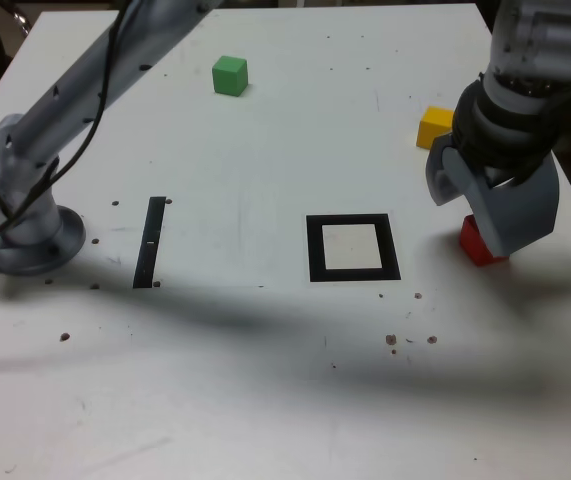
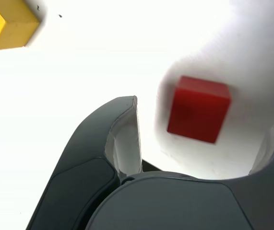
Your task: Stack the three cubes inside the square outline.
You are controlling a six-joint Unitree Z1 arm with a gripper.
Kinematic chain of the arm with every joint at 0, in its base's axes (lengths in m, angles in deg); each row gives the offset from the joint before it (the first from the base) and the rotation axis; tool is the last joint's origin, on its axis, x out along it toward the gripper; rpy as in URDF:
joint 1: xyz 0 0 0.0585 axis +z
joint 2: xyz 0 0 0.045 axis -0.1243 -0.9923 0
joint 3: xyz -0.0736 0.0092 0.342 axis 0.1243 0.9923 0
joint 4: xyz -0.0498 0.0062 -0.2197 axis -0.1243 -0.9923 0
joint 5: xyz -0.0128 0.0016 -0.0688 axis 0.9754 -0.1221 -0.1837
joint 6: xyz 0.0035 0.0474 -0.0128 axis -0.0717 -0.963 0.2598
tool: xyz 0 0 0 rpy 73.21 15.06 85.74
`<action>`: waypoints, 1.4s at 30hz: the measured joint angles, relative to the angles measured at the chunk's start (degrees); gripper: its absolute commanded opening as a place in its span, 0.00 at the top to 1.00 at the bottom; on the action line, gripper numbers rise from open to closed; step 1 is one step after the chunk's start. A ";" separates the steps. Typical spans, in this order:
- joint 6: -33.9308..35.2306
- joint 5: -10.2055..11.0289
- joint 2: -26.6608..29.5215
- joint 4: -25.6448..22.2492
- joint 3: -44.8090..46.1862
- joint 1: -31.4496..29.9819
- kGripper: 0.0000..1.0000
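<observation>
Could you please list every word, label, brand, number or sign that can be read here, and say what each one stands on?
There is no readable text in either view.
The red cube, yellow cube and green cube show plain faces.
The square outline and black strip carry no lettering that I can see.

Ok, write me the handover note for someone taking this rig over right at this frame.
Gripper: open, holding nothing, jaws standing either side of the red cube.
Cubes: red on the table under the gripper; yellow beyond it, near the exterior view's right edge of the table; green at the far side, left of the outline in the exterior view.
Done: no cube is in the outline, nothing stacked.
Left: all three to stack there, probably red first.
</observation>
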 measured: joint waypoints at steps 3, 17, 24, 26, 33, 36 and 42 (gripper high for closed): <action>-0.16 0.06 -0.76 0.90 0.00 0.33 0.17; 1.76 -2.97 -1.33 1.47 0.53 0.49 0.50; 2.93 -8.66 -1.33 2.12 0.89 0.49 0.72; 3.10 -9.92 -1.34 2.73 1.30 0.49 0.77; 3.90 -11.44 -1.16 3.51 2.45 0.49 0.84; 4.54 -11.88 -0.88 3.51 2.68 0.49 0.85; 6.26 -12.09 0.29 3.49 4.14 0.49 0.85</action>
